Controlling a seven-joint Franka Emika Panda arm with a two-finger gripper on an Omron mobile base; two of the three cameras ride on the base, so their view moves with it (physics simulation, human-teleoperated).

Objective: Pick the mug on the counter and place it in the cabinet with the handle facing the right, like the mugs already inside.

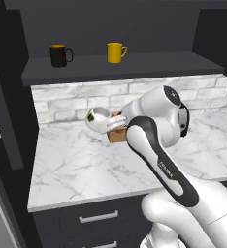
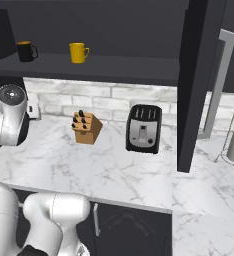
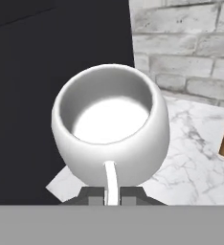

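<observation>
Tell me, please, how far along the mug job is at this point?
Picked up: the white mug is off the marble counter, tilted in the air, its handle pinched between the claw fingers. Left: raise it to the cabinet shelf beside the black mug and yellow mug, handle facing right, then release.

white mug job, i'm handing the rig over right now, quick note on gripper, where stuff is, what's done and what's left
Gripper: shut on the white mug's handle.
White mug: lifted off the marble counter, tilted, held to the left of the knife block, below the cabinet shelf.
Black mug and yellow mug stand on the shelf, handles to the right.
Done: pick.
Left: raise the mug, set it on the shelf with its handle to the right, release.
</observation>
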